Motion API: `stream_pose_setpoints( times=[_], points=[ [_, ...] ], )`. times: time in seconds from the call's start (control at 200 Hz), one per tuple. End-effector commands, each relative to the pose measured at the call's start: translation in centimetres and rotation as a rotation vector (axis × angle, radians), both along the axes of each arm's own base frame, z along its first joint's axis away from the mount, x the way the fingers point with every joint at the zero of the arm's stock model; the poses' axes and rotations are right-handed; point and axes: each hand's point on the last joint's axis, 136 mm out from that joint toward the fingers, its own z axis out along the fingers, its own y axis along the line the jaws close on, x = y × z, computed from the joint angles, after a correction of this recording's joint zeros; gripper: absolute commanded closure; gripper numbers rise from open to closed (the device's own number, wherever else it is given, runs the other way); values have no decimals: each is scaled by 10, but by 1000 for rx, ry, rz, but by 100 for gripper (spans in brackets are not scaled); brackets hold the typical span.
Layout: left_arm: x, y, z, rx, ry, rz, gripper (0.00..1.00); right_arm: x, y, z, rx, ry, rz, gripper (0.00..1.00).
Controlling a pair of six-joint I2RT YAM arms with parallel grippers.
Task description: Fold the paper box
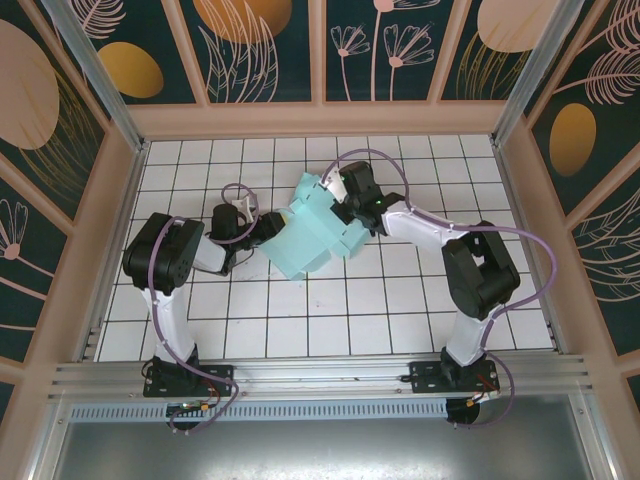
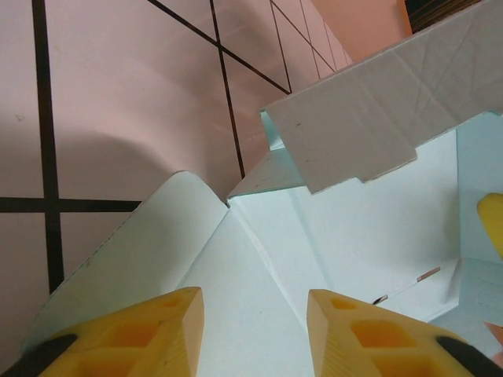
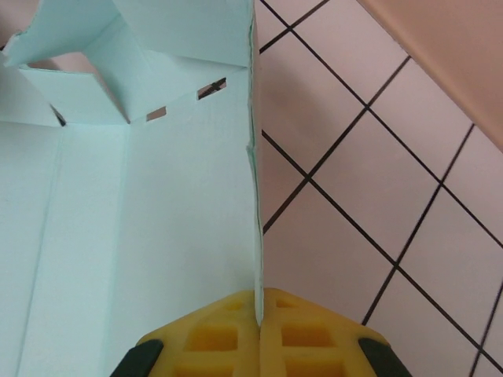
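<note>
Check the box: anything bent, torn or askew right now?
The paper box sits crooked and half-formed. The wall edge pinched by the right gripper has a small kink, and one flap carries stray diagonal creases. No clear tear.

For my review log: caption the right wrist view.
Edge of the paper box pinched by the right gripper, above tiled table.

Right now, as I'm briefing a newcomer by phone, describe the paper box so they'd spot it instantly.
Start at the white tiled table, gridded with black lines. Near its middle stands the paper box. It is the one pale aqua thing there: half-folded card with raised panels, one edge pinched in the right gripper.
</note>
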Motion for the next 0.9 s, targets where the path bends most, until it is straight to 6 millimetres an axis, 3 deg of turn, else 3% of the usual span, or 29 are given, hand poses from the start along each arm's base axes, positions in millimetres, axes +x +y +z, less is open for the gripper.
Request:
stream_pose_setpoints(
  times=[0.0, 0.14, 0.365, 0.556, 0.896],
  points=[
    [4, 15, 15, 33, -64, 53, 57, 9, -2, 22, -68, -117, -20, 100],
    [10, 45, 37, 53, -120, 152, 48, 5, 0, 23, -168, -208, 33, 100],
    [31, 67, 49, 60, -123, 203, 37, 3, 7, 28, -338, -386, 90, 100],
    [46, 56, 55, 67, -119, 120, 27, 5, 4, 35, -469, -534, 84, 100],
    [60, 48, 55, 112, -163, 50, 24, -3, 9, 45, -584, -763, 103, 100]
  ],
)
